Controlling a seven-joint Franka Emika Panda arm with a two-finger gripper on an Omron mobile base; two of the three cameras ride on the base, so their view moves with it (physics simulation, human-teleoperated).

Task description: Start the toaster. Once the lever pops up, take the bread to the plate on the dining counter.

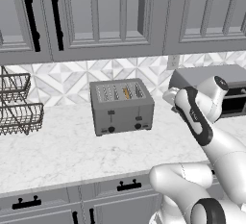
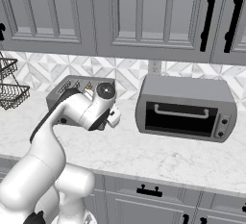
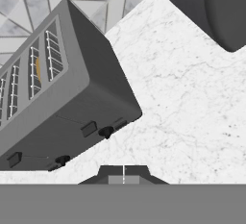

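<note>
Two dark levers (image 3: 89,129) sit on the toaster (image 1: 122,106) front, ahead and left of the shut, empty pincer (image 3: 124,174). Bread (image 1: 127,93) waits in a slot. I'd aim the closed tips squarely over the nearer lever, then press straight down.

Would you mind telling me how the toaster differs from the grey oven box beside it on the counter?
The toaster has slots in its top, one holding the bread; the oven box has a plain flat top. The toaster's front carries two small levers and knobs; the oven box's front is a dark door with a bar handle. The oven box looks wider. Both are matte grey.
</note>
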